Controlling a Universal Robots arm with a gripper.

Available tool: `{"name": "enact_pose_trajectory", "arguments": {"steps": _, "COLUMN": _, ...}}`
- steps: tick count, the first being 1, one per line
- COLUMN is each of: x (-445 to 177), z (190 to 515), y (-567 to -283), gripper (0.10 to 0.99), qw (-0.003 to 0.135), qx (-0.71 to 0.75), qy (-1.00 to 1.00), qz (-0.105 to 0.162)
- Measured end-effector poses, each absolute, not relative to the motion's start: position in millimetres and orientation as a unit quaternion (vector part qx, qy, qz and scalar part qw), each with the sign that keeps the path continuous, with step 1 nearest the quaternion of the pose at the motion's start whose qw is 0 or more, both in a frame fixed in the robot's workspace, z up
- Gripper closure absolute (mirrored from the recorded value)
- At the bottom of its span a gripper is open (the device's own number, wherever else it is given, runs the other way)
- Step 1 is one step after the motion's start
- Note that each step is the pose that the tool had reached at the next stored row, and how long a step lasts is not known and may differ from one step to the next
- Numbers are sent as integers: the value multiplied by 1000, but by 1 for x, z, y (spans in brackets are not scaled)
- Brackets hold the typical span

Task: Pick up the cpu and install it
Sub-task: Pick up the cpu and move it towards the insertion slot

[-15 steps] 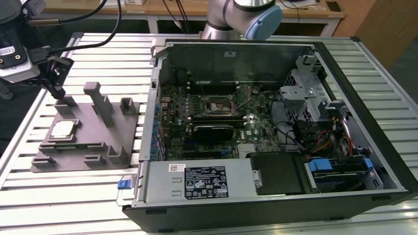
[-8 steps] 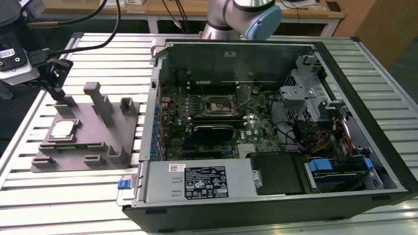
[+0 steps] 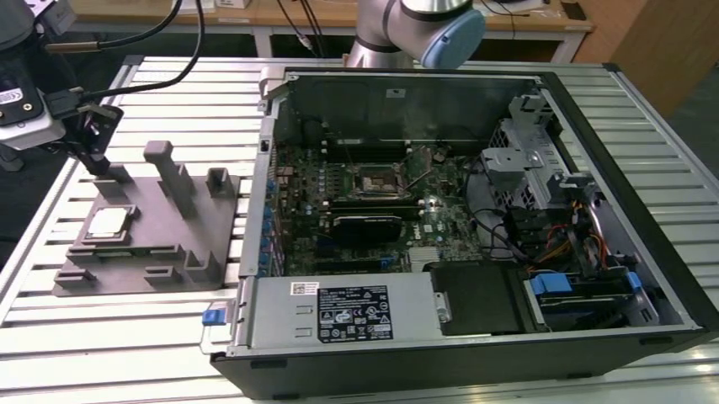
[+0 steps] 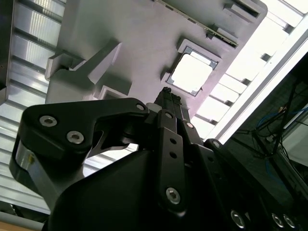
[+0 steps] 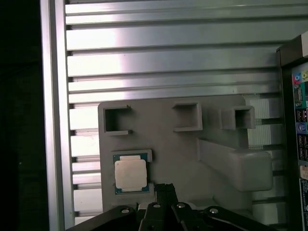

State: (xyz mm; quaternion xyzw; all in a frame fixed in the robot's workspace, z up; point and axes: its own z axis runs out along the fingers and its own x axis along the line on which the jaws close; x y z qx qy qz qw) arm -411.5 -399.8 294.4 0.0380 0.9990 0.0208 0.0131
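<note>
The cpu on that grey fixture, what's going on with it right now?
A robot arm is holding still near it. The gripper hangs shut and empty over the grey fixture, close beside the cpu. The cpu lies flat in its pocket on the fixture, not yet picked up. The open computer case stands to the exterior view's right of the fixture, with the socket on its board.
</note>
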Motion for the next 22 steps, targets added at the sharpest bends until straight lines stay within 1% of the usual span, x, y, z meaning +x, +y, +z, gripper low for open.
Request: {"name": "enact_pose_trajectory", "arguments": {"steps": 22, "x": -429, "z": 284, "y": -400, "gripper": 980, "qw": 13, "qx": 38, "qy": 999, "qz": 21}}
